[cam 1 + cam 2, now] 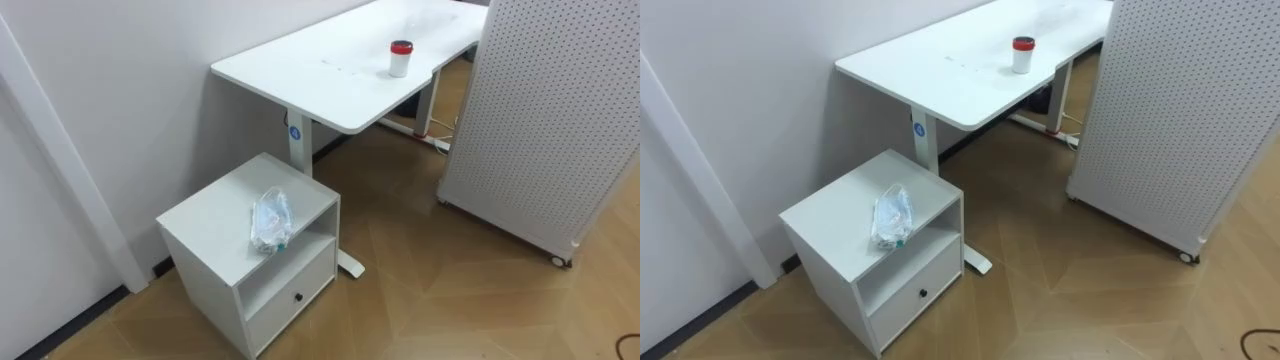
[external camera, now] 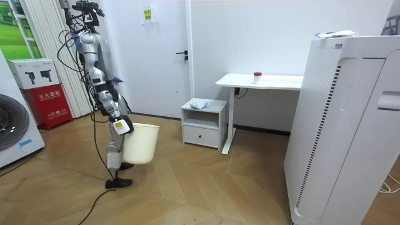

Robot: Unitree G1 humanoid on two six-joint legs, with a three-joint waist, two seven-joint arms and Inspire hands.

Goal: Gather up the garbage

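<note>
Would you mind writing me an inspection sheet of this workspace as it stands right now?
Surface: small white cabinet, with an open shelf and a drawer below its top.
Job's things: crumpled clear plastic bag lies on the cabinet top, near the front edge; cream waste bin hangs beside the robot, well short of the cabinet.
Clutter: white cup with a red lid stands on the white desk.
Hands: right hand is at the waste bin's rim, seen in the room view.
Cables: a cable lies on the floor under the desk.
Surroundings: wood floor; white perforated panel on castors right of the desk; white door in the far wall.
</note>
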